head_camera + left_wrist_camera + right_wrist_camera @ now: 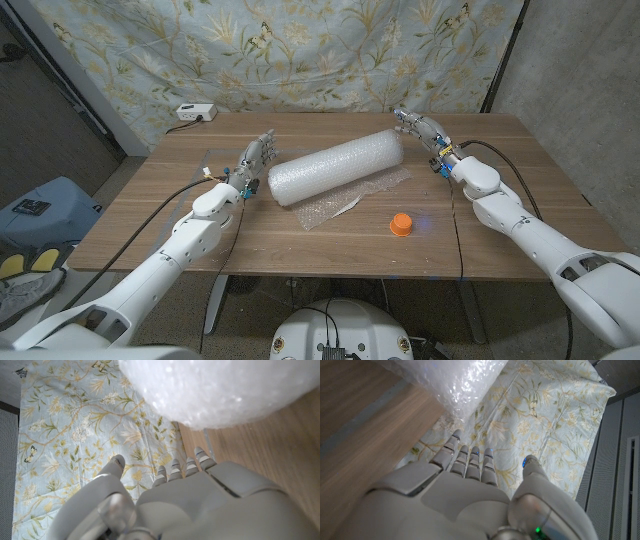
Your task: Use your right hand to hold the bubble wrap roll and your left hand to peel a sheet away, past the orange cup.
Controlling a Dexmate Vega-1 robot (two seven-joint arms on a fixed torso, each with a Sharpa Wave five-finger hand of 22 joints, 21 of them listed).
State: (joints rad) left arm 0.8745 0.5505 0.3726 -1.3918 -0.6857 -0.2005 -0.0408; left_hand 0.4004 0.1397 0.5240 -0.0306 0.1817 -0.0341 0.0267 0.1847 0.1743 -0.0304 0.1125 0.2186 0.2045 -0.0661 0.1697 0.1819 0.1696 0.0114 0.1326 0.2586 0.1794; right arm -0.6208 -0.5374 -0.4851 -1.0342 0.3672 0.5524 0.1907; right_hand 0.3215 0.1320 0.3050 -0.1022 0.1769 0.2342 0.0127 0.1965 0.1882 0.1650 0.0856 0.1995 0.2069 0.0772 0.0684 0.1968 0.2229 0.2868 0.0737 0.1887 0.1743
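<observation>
A bubble wrap roll lies slantwise across the middle of the wooden table, with a loose sheet spread in front of it. An orange cup stands near the front, to the right of the sheet. My left hand is beside the roll's left end, fingers apart and holding nothing; the roll's end shows close to that hand in the left wrist view. By the roll's far right end my right hand is also empty with fingers spread, next to the roll in the right wrist view.
A floral cloth hangs behind the table. A white power strip sits at the back left corner. Cables run along both arms. Bare wood lies at the right and front left of the table.
</observation>
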